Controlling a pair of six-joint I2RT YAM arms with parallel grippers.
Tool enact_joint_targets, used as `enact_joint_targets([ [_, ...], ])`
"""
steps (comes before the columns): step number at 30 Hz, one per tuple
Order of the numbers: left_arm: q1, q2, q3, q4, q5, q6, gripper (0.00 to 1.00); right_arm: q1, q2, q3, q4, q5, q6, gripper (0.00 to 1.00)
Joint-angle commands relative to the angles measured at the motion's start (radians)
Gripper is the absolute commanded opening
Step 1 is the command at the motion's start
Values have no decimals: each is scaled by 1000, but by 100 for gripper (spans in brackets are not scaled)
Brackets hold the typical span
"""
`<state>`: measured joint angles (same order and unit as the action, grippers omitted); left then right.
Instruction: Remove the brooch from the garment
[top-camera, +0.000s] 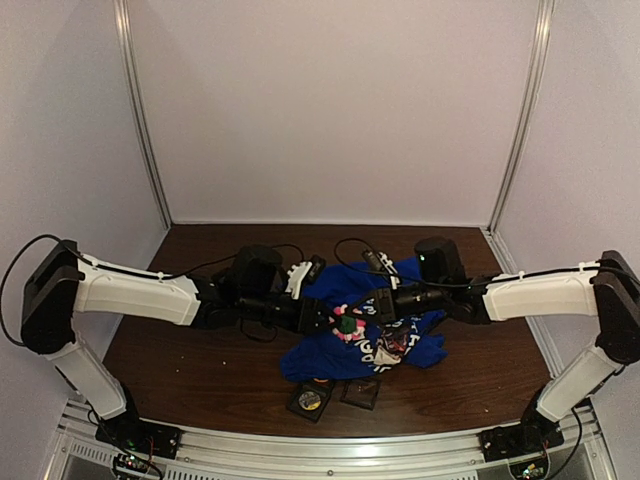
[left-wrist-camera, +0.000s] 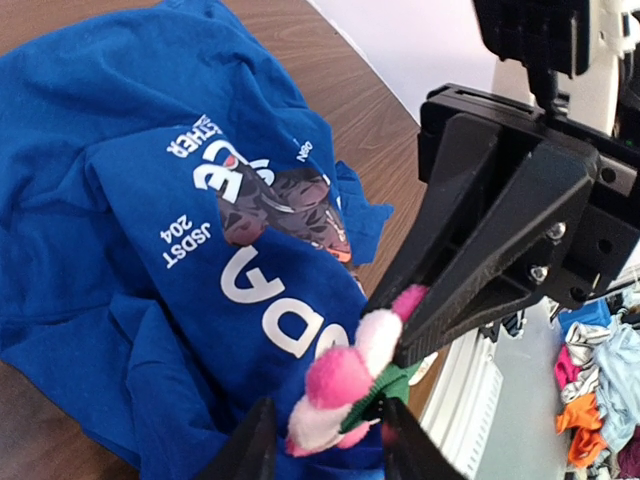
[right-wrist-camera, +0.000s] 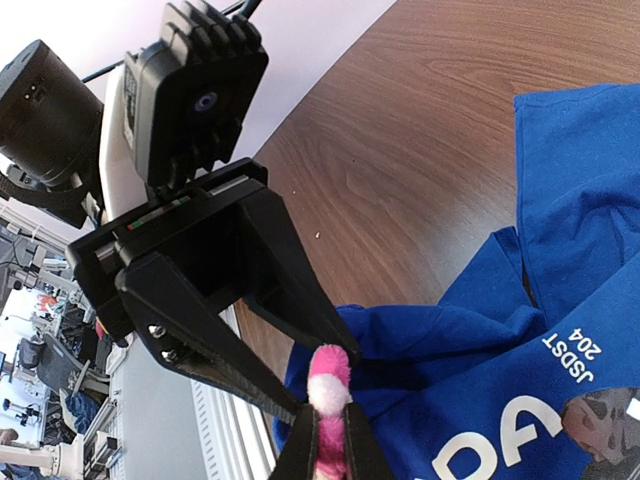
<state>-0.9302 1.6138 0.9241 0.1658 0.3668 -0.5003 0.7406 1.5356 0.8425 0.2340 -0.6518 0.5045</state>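
right tool (right-wrist-camera: 325, 428): clamped on the brooch (left-wrist-camera: 340, 385). The jaws are nearly together on its pink end, so you have it pinned from that side.
left tool (left-wrist-camera: 328, 425): jaws part-way apart, straddling the same brooch from the opposite side. One finger sits against the green bit and the other shows a sliver of gap. You can't tell from these views whether it actually bites.
brooch: a pink-and-white fluffy cluster with a green piece, held between the two tools just beside the shirt's white lettering. The pin and clasp are hidden, so you can't tell whether it is attached or already free.
garment (left-wrist-camera: 120, 200): blue T-shirt bunched on the counter (right-wrist-camera: 420, 150), print side up. The cloth looks gathered up under the brooch.
why both tools on one item: my read is that one steadies the body while the other works the fastening or pulls.
gap in the setup: neither tool is on the fabric, so nothing holds the shirt down.
risk: if you pull straight up, the shirt likely rides along — or the pin snags the knit.
next: you probably want one tool shifted to pin cloth just beside the brooch before you separate them.
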Motion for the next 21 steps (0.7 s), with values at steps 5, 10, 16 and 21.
enact_joint_targets([
  [5, 7, 20, 13, 54, 7, -12, 7, -4, -28, -28, 8, 8, 9, 0],
  [10, 5, 21, 10, 61, 18, -14, 0, -4, -33, -54, 8, 20, 18, 14],
  [16, 6, 21, 6, 70, 19, -18, 0, -3, -39, -100, 47, -3, 57, 46],
  [21, 6, 21, 6, 70, 18, -20, 0, 0, -53, -116, 70, 0, 78, 55],
])
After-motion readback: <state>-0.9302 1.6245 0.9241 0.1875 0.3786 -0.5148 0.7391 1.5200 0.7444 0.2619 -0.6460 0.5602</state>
